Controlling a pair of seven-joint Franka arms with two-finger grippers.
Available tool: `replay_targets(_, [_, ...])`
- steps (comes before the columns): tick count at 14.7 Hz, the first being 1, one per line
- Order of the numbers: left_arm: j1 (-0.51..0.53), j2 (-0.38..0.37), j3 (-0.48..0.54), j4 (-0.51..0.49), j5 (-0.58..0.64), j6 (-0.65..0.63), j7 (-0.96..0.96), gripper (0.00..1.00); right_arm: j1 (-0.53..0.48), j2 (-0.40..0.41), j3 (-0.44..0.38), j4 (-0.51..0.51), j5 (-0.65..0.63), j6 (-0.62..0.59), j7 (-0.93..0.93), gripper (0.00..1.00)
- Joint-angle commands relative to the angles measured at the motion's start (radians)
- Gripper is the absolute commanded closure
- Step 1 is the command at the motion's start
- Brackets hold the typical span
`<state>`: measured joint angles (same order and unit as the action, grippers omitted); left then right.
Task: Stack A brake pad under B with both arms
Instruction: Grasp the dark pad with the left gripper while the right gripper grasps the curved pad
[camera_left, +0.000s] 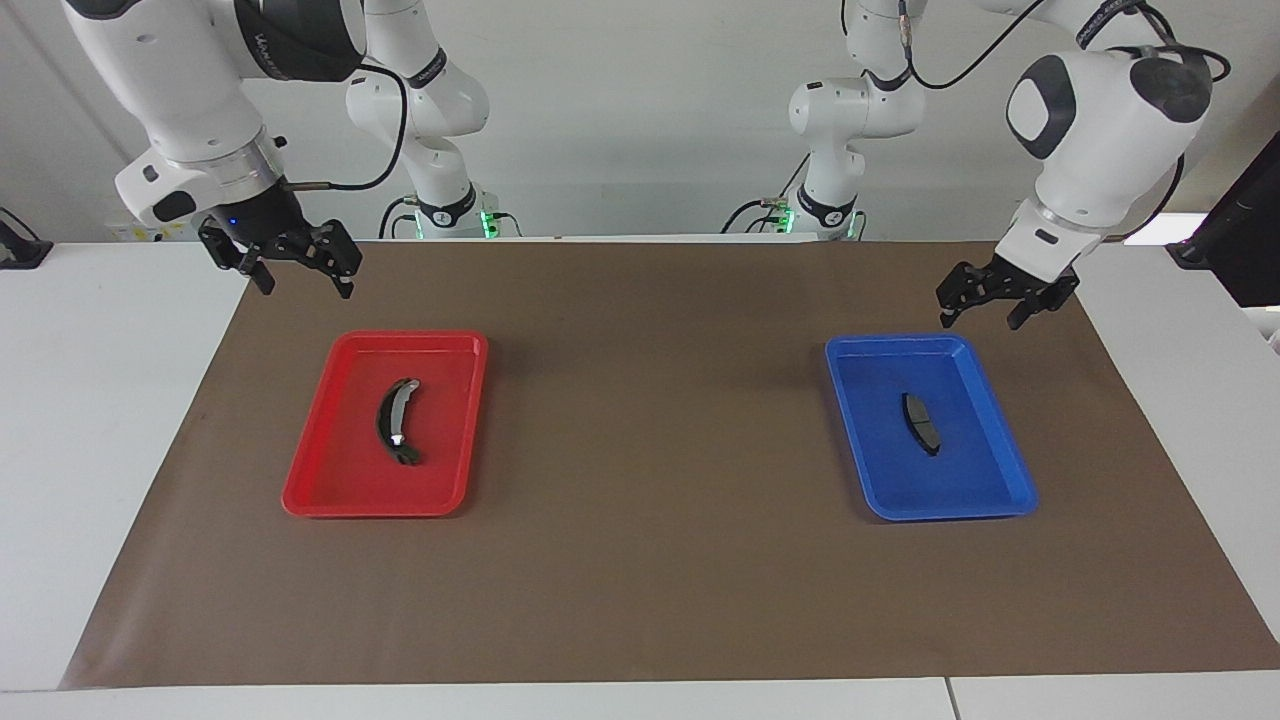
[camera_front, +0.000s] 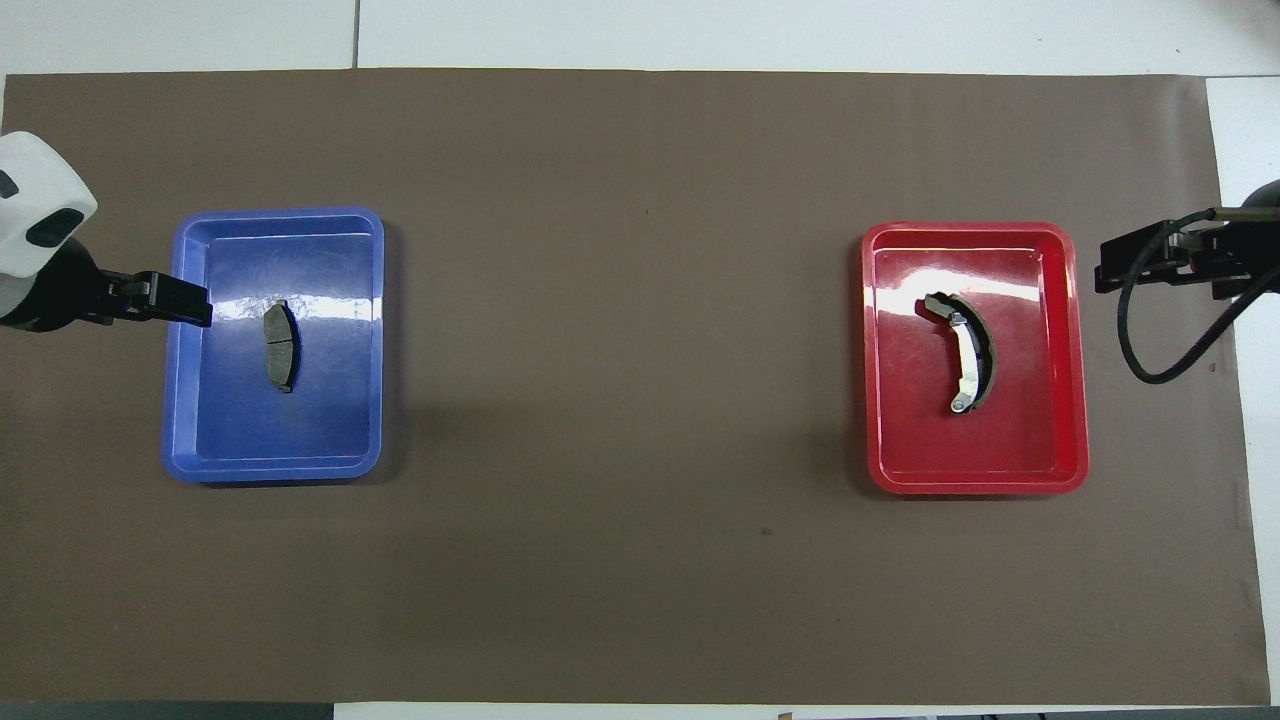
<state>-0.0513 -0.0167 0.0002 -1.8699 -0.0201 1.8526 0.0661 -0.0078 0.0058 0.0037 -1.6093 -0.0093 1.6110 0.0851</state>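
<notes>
Overhead view: A brake pad (camera_front: 281, 345), small, flat and dark grey, lies in the blue tray (camera_front: 180, 400). B (camera_front: 966, 351), a long crescent with a silvery edge, lies in the red tray (camera_front: 1070, 400). Both trays sit well apart on the brown mat (camera_left: 650, 560) covering the white worktop (camera_left: 90, 400). Left end effector (camera_left: 982, 305) hangs open and empty over the blue tray's edge; right end effector (camera_left: 296, 272) open, empty.

Glossy plastic blue tray (camera_front: 180, 340) and red tray (camera_front: 1072, 360) sit on a matt brown mat (camera_front: 620, 300); B (camera_front: 965, 350) shows shiny metal.
</notes>
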Motion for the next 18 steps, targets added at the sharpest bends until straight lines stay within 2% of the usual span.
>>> replay_targets(1, [-0.005,-0.016,0.006,-0.129,0.022,0.13,-0.018,0.02,-0.014,-0.076,0.007,-0.154,0.034,0.106,-0.028,0.0])
replay_targets(3, [-0.002,0.023,0.006,-0.169,0.023,0.204,-0.025,0.02,-0.012,-0.148,0.007,-0.372,0.035,0.313,-0.054,0.0])
replay_targets(4, [-0.002,0.05,0.006,-0.193,0.023,0.252,-0.044,0.02,-0.011,-0.155,0.007,-0.436,0.037,0.382,-0.077,0.0])
replay_targets(8, [-0.005,0.119,0.007,-0.288,0.025,0.437,-0.064,0.02,-0.012,-0.046,0.007,-0.515,0.04,0.558,-0.194,0.0])
replay_targets(12, [-0.001,0.188,0.007,-0.305,0.025,0.511,-0.066,0.02,-0.018,0.022,0.007,-0.603,0.087,0.736,-0.327,0.0])
replay_targets(15, [0.011,0.26,0.01,-0.305,0.025,0.596,-0.065,0.03,-0.029,0.089,0.007,-0.604,0.091,0.779,-0.416,0.0])
replay_targets(18, [0.011,0.261,0.01,-0.304,0.025,0.577,-0.063,0.05,-0.029,0.144,0.007,-0.607,0.092,0.803,-0.441,0.0])
